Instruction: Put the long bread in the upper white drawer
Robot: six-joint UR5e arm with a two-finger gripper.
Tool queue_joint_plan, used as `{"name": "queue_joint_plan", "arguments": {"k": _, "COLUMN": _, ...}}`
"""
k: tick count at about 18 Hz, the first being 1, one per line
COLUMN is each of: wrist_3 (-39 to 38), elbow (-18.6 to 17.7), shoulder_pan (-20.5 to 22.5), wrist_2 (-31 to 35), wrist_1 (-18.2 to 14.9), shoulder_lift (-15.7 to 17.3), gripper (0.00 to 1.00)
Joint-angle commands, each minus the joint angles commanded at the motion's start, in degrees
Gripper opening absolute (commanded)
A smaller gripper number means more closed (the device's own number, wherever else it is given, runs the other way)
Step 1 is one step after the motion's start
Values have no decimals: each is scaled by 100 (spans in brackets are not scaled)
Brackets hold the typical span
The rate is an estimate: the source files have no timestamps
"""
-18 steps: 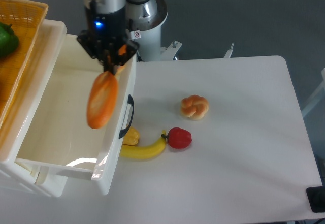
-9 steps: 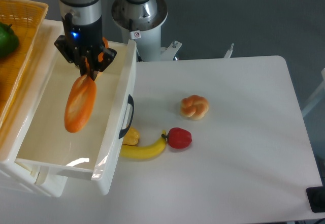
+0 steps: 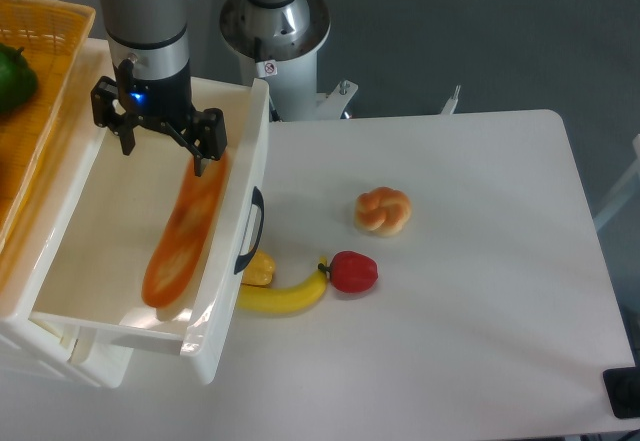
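Since half a second ago, the long bread [image 3: 183, 231] is dropping out of the claw [image 3: 160, 141], whose fingers are now standing wide and empty above the upper white drawer [image 3: 232, 306]. Blurred, the loaf is lying inside the drawer along its right wall, long axis running from the claw toward the drawer's front. Placing looks nearly done; only withdrawing is remaining.

Bright, even overhead light; long bread [image 3: 185, 229] motion-blurred, glare on drawer rim [image 3: 200, 316].
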Motion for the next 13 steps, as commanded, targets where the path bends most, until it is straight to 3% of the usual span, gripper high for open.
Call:
{"name": "queue_joint_plan", "arguments": {"k": 6, "wrist_3": 97, "elbow": 281, "shoulder_pan": 210, "wrist_2": 61, "wrist_1": 44, "shoulder_lift": 79, "gripper": 100}}
{"name": "queue_joint_plan", "arguments": {"k": 13, "wrist_3": 499, "elbow": 316, "shoulder_pan": 1615, "wrist_2": 158, "wrist_1": 246, "shoulder_lift": 281, "gripper": 100}}
